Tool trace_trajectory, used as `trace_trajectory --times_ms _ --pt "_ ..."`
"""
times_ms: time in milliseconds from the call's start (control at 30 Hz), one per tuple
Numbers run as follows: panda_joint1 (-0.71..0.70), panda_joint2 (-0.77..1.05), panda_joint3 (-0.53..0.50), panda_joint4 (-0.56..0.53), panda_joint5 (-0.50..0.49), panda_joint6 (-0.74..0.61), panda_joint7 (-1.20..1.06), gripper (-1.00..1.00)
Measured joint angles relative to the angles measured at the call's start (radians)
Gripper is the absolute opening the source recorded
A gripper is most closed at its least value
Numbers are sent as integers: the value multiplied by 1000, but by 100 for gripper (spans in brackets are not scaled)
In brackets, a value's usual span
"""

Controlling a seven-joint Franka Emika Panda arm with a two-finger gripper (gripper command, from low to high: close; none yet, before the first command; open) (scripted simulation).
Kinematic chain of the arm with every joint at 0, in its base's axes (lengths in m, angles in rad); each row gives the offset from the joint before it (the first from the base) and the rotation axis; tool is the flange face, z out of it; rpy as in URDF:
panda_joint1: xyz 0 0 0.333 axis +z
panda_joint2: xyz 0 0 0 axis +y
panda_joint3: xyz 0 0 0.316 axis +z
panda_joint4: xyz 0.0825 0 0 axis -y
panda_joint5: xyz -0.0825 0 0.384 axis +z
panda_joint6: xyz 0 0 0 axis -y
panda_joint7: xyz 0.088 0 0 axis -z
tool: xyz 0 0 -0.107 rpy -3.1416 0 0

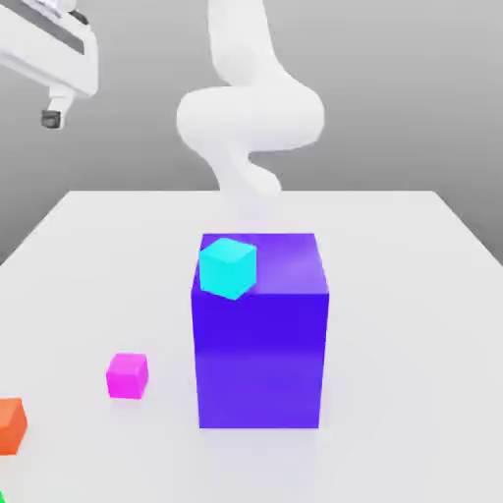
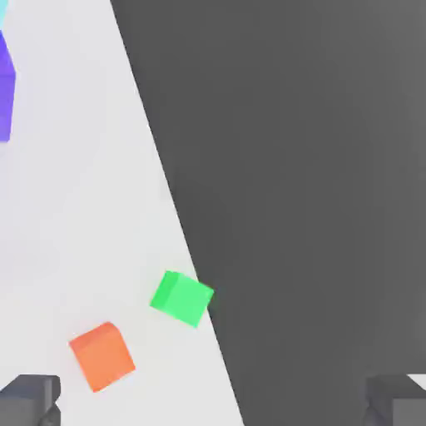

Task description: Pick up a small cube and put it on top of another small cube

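The small cube (image 1: 127,375), plain magenta, rests on the white table (image 1: 393,295) toward the exterior view's left, beside the big blue-violet block (image 1: 260,334). My gripper (image 1: 54,113) hangs high above the table's left side, far from the magenta cube. The hand view has its two dark fingertips (image 2: 29,399) set wide apart, so the gripper (image 2: 213,403) is open with nothing between them.
A cyan cube (image 1: 228,267) sits on the big block's top, near its left corner. An orange cube (image 1: 10,424) (image 2: 101,355) and a green cube (image 2: 181,298) lie close to the table's edge (image 2: 166,191). A corner of the big block (image 2: 5,91) shows too.
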Motion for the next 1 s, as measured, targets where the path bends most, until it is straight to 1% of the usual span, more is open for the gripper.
trace_trajectory --times_ms 367,533,667,767,867,933,1000 --pt "136 101 -279 -94 -179 82 -522 0" --pt "233 164 -425 -135 -264 136 -749 0" --pt "337 222 -559 -167 -333 188 -924 0" --pt "438 263 -679 -188 -393 229 -1046 0" --pt "564 291 -819 -205 -468 264 -1155 0" --pt "658 294 -921 -214 -533 278 -1214 0" --pt "774 275 -1054 -200 -623 293 -1199 0"
